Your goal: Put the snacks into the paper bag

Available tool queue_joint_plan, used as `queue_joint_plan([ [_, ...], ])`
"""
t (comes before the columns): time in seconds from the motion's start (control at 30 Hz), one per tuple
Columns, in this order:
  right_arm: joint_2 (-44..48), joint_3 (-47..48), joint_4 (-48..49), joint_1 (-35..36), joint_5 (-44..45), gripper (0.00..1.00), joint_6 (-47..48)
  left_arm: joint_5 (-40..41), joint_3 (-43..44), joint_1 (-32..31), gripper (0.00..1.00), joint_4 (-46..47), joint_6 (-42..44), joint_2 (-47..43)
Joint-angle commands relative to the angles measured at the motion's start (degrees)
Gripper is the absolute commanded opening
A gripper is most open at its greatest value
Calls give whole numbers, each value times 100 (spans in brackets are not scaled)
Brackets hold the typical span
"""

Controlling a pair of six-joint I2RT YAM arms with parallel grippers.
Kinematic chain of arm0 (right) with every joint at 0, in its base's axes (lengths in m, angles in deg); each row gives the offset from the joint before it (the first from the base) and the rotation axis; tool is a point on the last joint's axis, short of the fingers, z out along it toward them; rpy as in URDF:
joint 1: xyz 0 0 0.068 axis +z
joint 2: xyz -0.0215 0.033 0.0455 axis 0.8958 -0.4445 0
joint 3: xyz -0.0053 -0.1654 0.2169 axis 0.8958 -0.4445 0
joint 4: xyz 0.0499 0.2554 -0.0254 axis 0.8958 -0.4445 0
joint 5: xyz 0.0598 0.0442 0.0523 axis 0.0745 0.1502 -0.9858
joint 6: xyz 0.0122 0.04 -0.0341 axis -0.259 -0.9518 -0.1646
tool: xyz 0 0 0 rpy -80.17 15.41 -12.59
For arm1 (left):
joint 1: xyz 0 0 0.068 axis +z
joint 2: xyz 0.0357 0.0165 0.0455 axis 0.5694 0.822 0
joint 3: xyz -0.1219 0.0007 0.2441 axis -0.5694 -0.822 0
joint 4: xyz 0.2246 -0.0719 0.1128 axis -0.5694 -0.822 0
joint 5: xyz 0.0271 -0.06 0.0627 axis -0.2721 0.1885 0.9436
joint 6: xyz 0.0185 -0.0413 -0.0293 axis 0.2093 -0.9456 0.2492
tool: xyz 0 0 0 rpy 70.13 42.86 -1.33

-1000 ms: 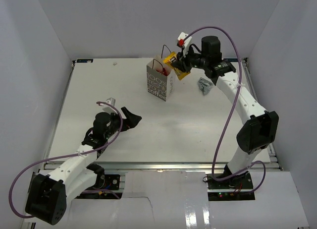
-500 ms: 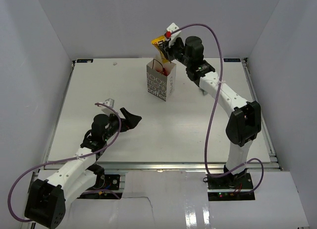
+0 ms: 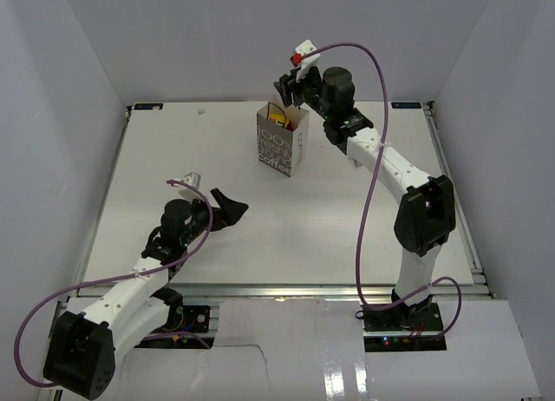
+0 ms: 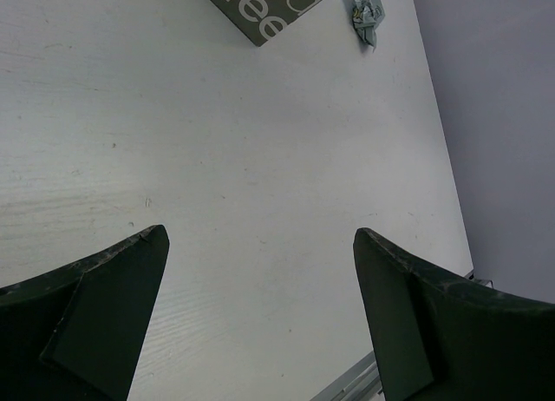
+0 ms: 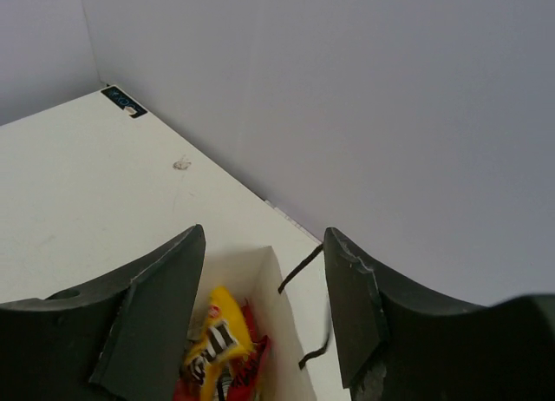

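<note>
M&M's packet (image 5: 212, 345), yellow, lies inside the paper bag (image 3: 282, 145) on top of a red packet (image 5: 250, 353), toward the far side of the table (image 3: 173, 158). The right gripper (image 3: 286, 88) hangs just over the bag's mouth, jaws apart and empty. The left gripper (image 3: 227, 203) sits low over the table, jaws spread wide. A silver foil packet (image 4: 366, 10) lies near the bag.

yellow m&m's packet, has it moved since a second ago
Yes. The yellow M&M's packet was held to the right of the paper bag; it has gone left and down into the bag, and the right gripper stands open above it.
</note>
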Motion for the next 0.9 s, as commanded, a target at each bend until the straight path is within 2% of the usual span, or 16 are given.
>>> queue_joint_plan([
  [0.0, 203, 45, 265, 22, 15, 64, -100, -108, 70, 40, 98, 152, 76, 64],
  [0.1, 308, 150, 80, 13, -177, 68, 30, -100, 79, 40, 98, 161, 85, 82],
  [0.17, 405, 264, -356, -5, -335, 81, 424, -91, 79, 40, 98, 161, 111, 64],
  [0.2, 449, 360, -569, -100, -876, 100, 618, -74, 88, 40, 98, 152, 128, 47],
  [0.23, 475, 414, -814, -197, -1264, 90, 768, -82, 79, 40, 98, 152, 129, 29],
  [0.27, 519, 484, -1087, -337, -1799, 90, 900, -74, 79, 40, 98, 161, 129, 21],
  [0.3, 528, 537, -1516, -669, -2796, 90, 867, -56, 79, 40, 98, 161, 146, -6],
  [0.33, 546, 520, -1616, -829, -3154, 90, 779, -38, 79, 40, 98, 152, 164, -15],
  [0.4, 625, 380, -1984, -1207, -3595, 90, 620, -12, 79, 40, 98, 161, 181, -15],
  [0.57, 862, -350, -2310, -1980, -3720, 90, 427, 6, 167, 40, 98, 170, 225, 143],
  [0.63, 758, -473, -2668, -2096, -3074, 91, 462, -20, 211, 40, 98, 196, 234, 257],
  [0.67, 679, -447, -2871, -2105, -3070, 91, 506, -29, 228, 40, 98, 214, 234, 293],
  [0.73, 407, -447, -3180, -2105, -1931, 93, 366, -64, 272, 40, 98, 249, 225, 398],
  [0.77, 318, -482, -3172, -2105, -1040, 94, 270, -73, 290, 40, 98, 258, 234, 424],
  [0.83, 29, -456, -3120, -2088, -59, 95, -248, -91, 307, 40, 98, 266, 217, 469],
  [0.87, -77, -360, -3111, -2088, 824, 95, -389, -100, 316, 40, 98, 275, 217, 469],
])
